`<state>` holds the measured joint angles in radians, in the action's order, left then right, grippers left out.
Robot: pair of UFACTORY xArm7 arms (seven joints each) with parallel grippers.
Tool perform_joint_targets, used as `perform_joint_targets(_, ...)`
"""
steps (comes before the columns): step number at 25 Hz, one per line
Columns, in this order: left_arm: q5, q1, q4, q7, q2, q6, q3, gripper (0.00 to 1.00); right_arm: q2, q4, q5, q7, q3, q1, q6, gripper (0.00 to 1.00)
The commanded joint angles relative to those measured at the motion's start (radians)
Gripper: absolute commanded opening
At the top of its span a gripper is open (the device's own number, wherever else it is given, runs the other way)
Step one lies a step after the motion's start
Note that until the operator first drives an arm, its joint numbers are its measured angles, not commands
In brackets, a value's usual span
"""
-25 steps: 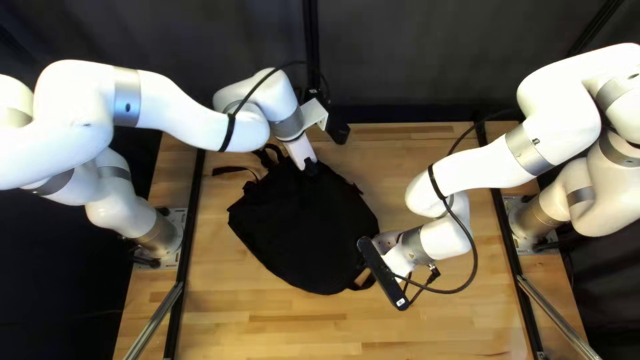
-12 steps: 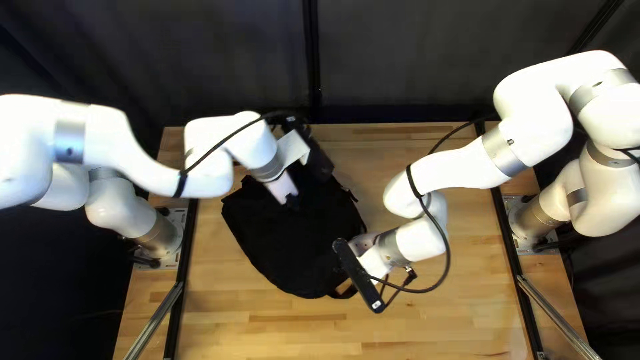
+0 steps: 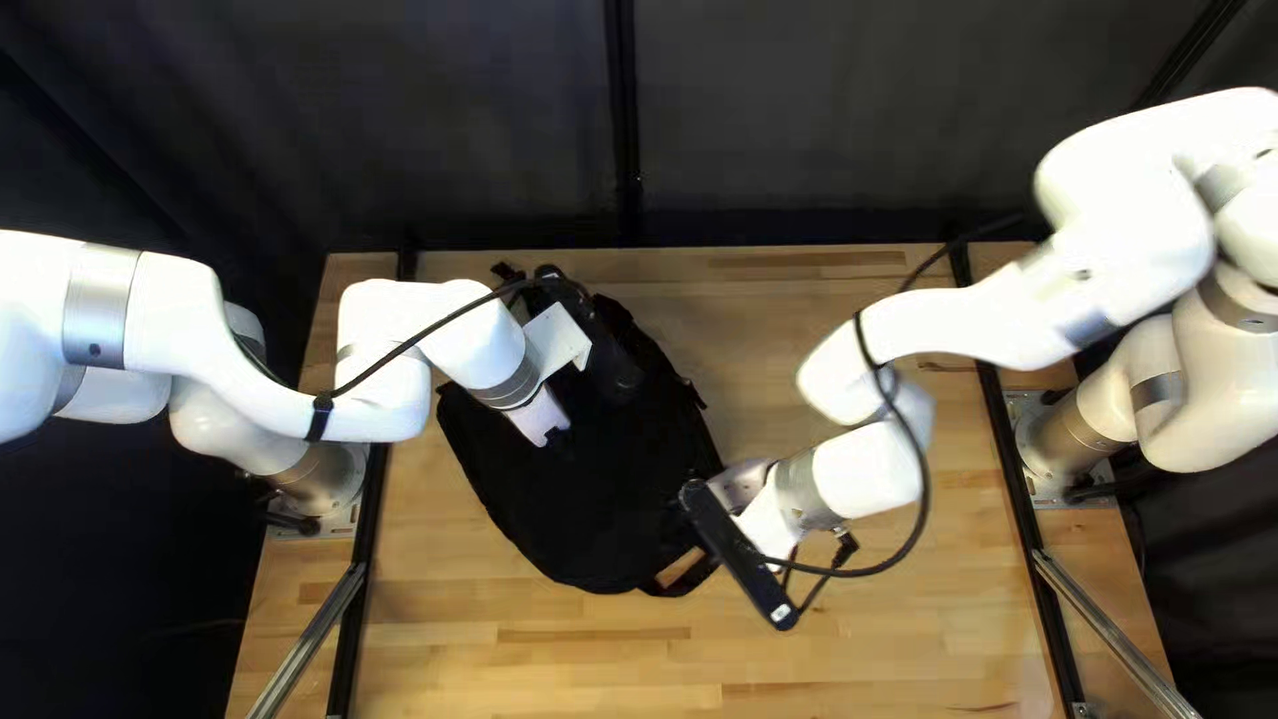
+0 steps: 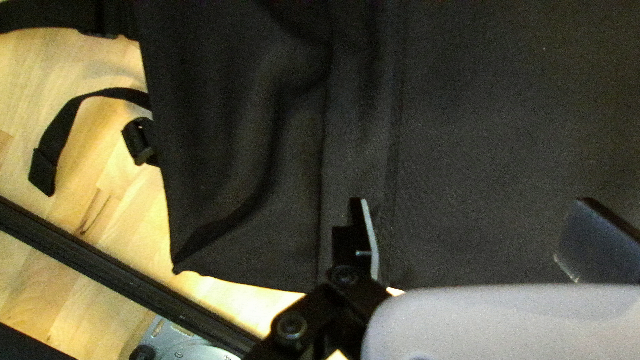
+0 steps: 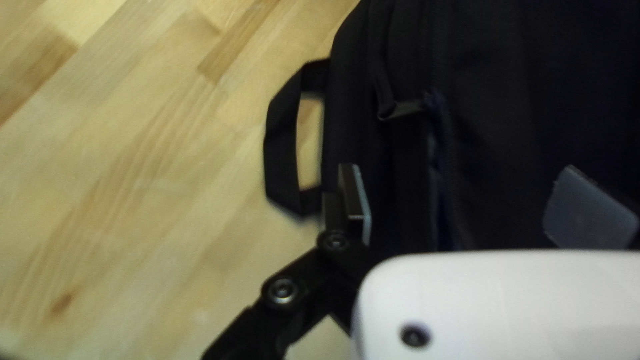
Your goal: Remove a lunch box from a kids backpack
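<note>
Black cloth fills both claws' reach: the backpack point(image 3: 566, 513) lies flat on the table point(image 3: 573, 659), its long axis slanting from the far left to the near right in the top left view. The right claw point(image 5: 461, 175), spread wide, is nearer the zip pull point(image 5: 403, 109), which lies ahead of it, toward the finger beside the carry loop point(image 5: 281, 147). The left claw point(image 4: 473, 203), also wide, hangs over plain cloth toward the other end. The lunch box is out of sight, presumably inside.
</note>
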<state>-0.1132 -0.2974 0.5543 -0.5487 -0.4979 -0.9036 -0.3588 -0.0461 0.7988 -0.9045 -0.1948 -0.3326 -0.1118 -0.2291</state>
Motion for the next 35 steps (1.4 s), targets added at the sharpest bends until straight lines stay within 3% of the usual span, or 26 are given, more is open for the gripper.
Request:
perform_joint_targets(1, -0.002, 0.0, -0.001, 0.004, -0.001, -0.001, 0.003, 1.0, 0.175, -0.147, 0.197, 0.269, 0.079, 0.03, -0.013, 1.0)
perform_joint_targets(5, -0.004, 0.004, -0.006, 0.001, -0.018, -0.012, 0.003, 1.0, 0.2, -0.233, 0.203, 0.44, 0.162, 0.022, 0.08, 1.0)
perform_joint_targets(10, 0.001, 0.009, 0.015, -0.011, -0.028, -0.052, -0.008, 1.0, 0.19, -0.247, 0.586, 1.045, 0.422, 0.219, 0.1, 1.0)
perform_joint_targets(20, 0.151, -0.04, 0.19, 0.051, -0.084, -0.354, 0.005, 1.0, 0.19, -0.247, 0.586, 1.045, 0.422, 0.219, 0.1, 1.0)
perform_joint_targets(24, 0.215, -0.032, 0.275, 0.084, -0.084, -0.462, -0.032, 1.0, 0.191, -0.253, 0.568, 1.035, 0.411, 0.215, 0.108, 1.0)
perform_joint_targets(25, 0.221, -0.027, 0.282, 0.084, -0.083, -0.47, -0.042, 1.0, 0.179, -0.245, 0.616, 1.103, 0.44, 0.246, 0.116, 1.0)
perform_joint_targets(26, 0.231, -0.016, 0.296, 0.082, -0.08, -0.488, -0.069, 1.0, 0.141, -0.208, 0.775, 1.297, 0.494, 0.312, 0.116, 1.0)
perform_joint_targets(27, 0.235, -0.011, 0.302, 0.081, -0.078, -0.494, -0.083, 1.0, 0.111, -0.178, 0.912, 1.452, 0.505, 0.332, 0.11, 1.0)
perform_joint_targets(28, 0.244, 0.002, 0.318, 0.074, -0.07, -0.512, -0.119, 1.0, 0.084, -0.148, 1.038, 1.596, 0.49, 0.324, 0.098, 1.0)
perform_joint_targets(32, 0.286, 0.019, 0.379, 0.051, -0.026, -0.575, -0.229, 1.0, 0.084, -0.148, 1.038, 1.596, 0.49, 0.324, 0.098, 1.0)
perform_joint_targets(33, 0.302, 0.02, 0.401, 0.042, -0.001, -0.59, -0.266, 1.0, 0.017, -0.054, 1.322, 1.944, 0.417, 0.262, 0.036, 1.0)
perform_joint_targets(35, 0.326, 0.018, 0.427, 0.022, 0.041, -0.594, -0.316, 1.0, -0.005, -0.025, 1.363, 2.002, 0.406, 0.251, 0.012, 1.0)
